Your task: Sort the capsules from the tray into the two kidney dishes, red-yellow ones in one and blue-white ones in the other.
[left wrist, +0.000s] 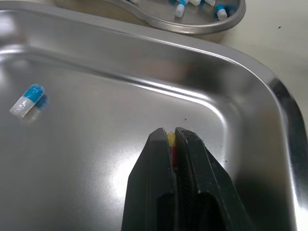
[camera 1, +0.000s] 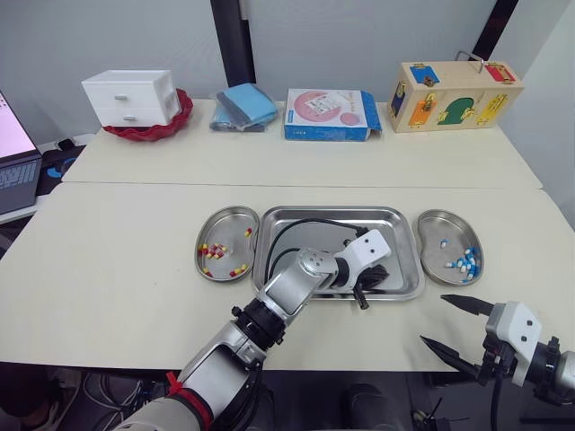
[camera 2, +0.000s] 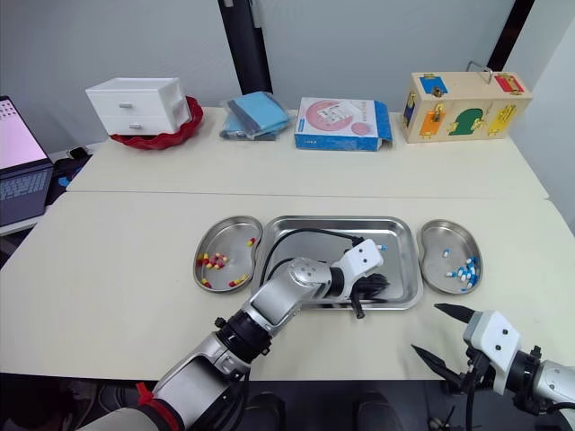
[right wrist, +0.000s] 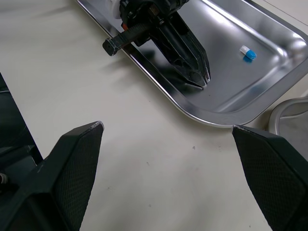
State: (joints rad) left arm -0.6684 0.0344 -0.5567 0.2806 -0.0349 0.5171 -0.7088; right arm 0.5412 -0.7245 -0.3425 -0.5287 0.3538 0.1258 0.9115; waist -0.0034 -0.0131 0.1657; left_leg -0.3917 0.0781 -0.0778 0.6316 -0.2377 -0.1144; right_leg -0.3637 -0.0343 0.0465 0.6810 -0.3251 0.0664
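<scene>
Left gripper (left wrist: 171, 137) is low in the near right part of the tray (camera 1: 400, 256), fingers clenched on a red-yellow capsule (left wrist: 171, 143). The capsule sits lengthwise between the pads, with the yellow end peeking out at the tips and red further back. Can't tell if it is lifted off the tray floor or touching it.

One blue-white capsule (left wrist: 28, 100) lies loose on the tray floor, further in and well apart from the gripper. The left kidney dish (camera 1: 229, 229) is just beside the tray's left edge and holds several red-yellow ones. The right kidney dish (camera 1: 449, 229) is just beside the right edge and holds blue-white ones.

Right gripper (camera 1: 433, 319) hangs over the table (camera 1: 135, 269) near the tray's near right corner, fingers spread wide and holding nothing.

Handling, as a judgement:
- **Capsule:** tiny, very light, with a smooth rounded shell. It is likely to be slippery on steel and to roll or squirt out of a pinch.
- **Shell:** thin, so it could dent or crack under a hard squeeze.
- **Where to grip:** best across the middle of the barrel, not on the domed ends. The current grip has it deep between the pads and looks secure.
- **Carry:** needs to go left over the tray rim into the left dish.
- **Release:** open low so the capsule doesn't bounce out.
</scene>
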